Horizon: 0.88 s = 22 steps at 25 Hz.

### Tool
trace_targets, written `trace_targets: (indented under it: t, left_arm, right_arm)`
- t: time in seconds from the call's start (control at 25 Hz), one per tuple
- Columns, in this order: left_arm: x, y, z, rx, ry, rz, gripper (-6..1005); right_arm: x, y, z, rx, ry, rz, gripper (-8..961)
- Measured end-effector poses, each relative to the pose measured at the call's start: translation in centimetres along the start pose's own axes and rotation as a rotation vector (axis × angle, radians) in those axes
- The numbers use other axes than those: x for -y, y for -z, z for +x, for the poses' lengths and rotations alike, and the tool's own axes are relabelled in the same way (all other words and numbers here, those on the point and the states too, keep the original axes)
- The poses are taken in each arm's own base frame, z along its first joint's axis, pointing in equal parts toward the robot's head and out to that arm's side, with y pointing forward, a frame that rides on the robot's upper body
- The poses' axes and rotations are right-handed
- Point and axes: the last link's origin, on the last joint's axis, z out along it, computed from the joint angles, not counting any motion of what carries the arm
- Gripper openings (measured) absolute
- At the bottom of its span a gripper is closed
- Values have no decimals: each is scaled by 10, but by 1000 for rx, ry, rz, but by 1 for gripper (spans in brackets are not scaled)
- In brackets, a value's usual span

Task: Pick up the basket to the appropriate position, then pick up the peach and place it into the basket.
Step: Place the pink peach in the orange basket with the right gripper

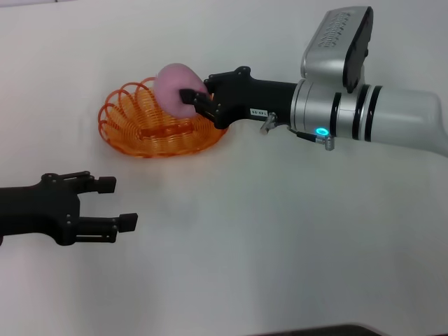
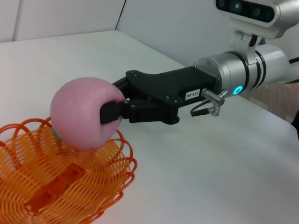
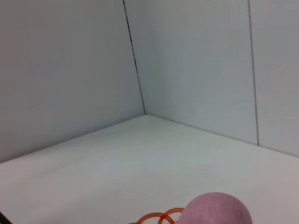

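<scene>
Orange wire loops of the basket (image 1: 157,126) sit on the white table (image 1: 280,245) at the far left, and over its right rim the right gripper (image 1: 183,89) reaches in from the right with its black fingers (image 2: 112,113) clamped on the pink peach (image 1: 176,87), which hangs over the basket's right part, whether touching the wire I cannot tell. The left gripper (image 1: 119,204) waits near and left, well apart from the basket, fingers spread and holding nothing

Pink peach (image 1: 173,85), orange basket (image 1: 133,126)
</scene>
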Motion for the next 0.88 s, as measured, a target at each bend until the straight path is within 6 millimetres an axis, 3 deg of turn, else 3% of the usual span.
trace_targets:
  t: [0.36,0.88]
  left_arm:
    - [2,-12,13,-7,-13,-44,891]
    - [3,-13,13,-7,-15,-43,891]
  right_arm:
    - [1,4,12,-34,-24,23,156]
    - [-1,6,10,-22,-23,6,163]
